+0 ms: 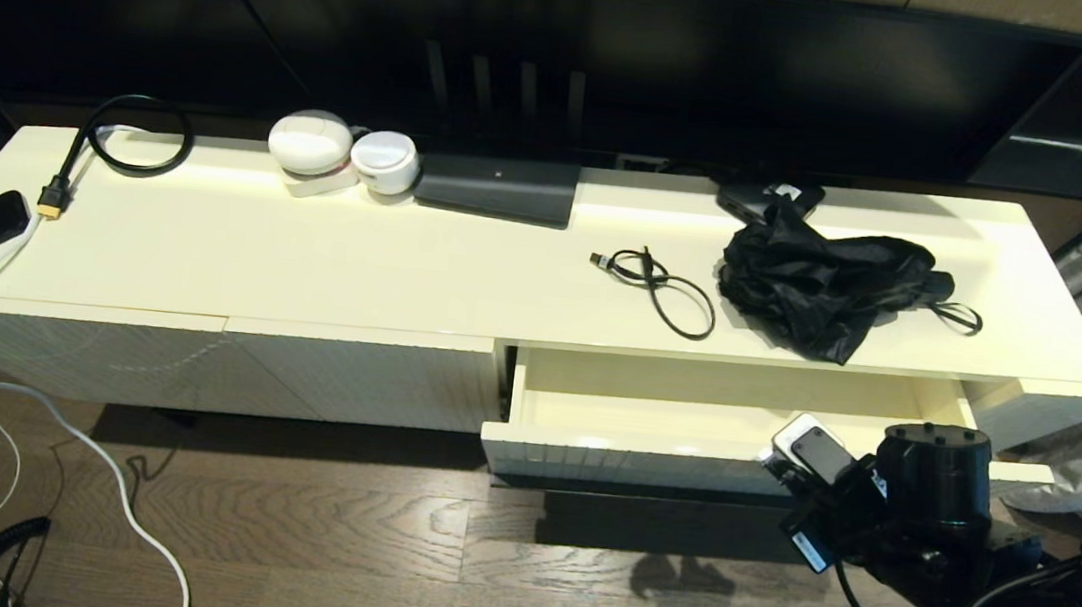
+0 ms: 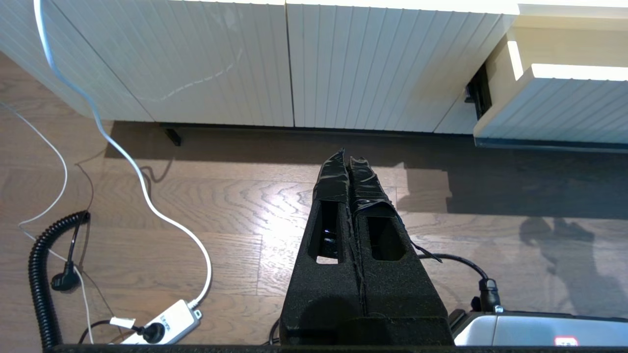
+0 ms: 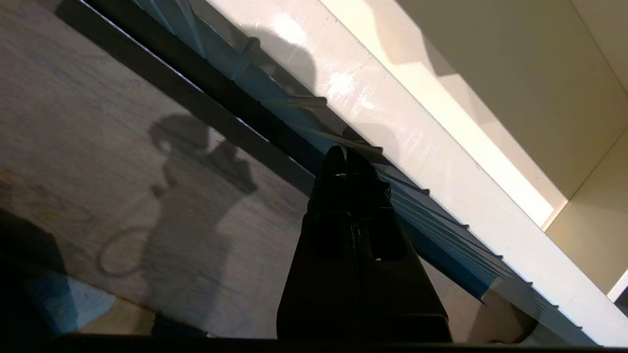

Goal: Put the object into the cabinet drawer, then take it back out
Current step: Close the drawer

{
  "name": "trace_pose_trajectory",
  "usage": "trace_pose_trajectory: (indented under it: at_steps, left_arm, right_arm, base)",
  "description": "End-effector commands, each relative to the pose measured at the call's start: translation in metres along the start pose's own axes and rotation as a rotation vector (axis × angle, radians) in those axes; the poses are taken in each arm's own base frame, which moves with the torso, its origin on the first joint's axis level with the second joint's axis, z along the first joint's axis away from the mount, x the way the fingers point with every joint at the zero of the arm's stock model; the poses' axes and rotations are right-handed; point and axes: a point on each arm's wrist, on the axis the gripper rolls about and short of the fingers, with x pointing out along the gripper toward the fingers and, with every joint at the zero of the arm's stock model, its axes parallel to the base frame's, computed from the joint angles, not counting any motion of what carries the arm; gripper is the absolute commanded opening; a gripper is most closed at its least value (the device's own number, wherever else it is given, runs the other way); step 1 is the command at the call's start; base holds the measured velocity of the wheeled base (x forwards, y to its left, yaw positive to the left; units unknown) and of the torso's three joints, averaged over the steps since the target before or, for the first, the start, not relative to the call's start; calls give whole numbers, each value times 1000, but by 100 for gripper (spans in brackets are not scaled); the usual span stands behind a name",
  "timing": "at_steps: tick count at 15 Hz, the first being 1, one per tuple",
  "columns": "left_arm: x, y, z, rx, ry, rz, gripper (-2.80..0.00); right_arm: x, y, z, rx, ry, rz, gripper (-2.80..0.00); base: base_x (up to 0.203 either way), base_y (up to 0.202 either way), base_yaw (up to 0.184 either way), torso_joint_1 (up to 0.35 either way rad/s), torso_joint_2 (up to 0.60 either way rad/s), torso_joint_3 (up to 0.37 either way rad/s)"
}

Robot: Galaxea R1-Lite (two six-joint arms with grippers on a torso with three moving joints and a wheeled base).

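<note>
Dark wood-grain floorboards (image 1: pixel 327 522) fill the foreground, with a white cable (image 1: pixel 38 397) snaking across them and a coiled black cord (image 2: pixel 41 274) lying beside a white power strip (image 2: pixel 164 323). Over that floor hangs the left gripper (image 2: pixel 347 156), its two black tape-wrapped fingers pressed flat together with nothing between them, pointing toward the ribbed cream panels (image 2: pixel 206 59) of the cabinet and well short of them.

Now to the right arm, and this is where the action is: it reaches in low from the right side, its bulky black wrist sitting just in front of the cabinet drawer (image 1: pixel 626 453). The right gripper (image 3: pixel 343 156) has its dark fingers closed tight against each other, tips right at the drawer's vertically ribbed front, just below the glossy top edge; whether they actually touch it I cannot tell.

That drawer stands pulled open at the right half of the cabinet, wide and shallow, its plain cream interior bare where it shows.

Further back, the smooth cream cabinet top (image 1: pixel 304 259) carries a crumpled black bag (image 1: pixel 820 278), a small looped black cable (image 1: pixel 658 286), a flat dark box (image 1: pixel 498 186) and two rounded white gadgets (image 1: pixel 341 154).
</note>
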Motion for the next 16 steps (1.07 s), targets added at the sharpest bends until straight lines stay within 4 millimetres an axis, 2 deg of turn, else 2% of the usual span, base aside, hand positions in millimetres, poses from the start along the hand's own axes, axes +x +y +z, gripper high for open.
trace_pose_trajectory:
  at_steps: [1, 16]
  left_arm:
    - [0, 0, 0, -1, -1, 0, -280]
    - [0, 0, 0, -1, -1, 2, -280]
  right_arm:
    - [2, -3, 7, 2, -22, -22, -280]
    - [20, -17, 36, 42, -100, -97, -280]
  base:
    - [0, 0, 0, 0, 0, 0]
    - [0, 0, 0, 0, 0, 0]
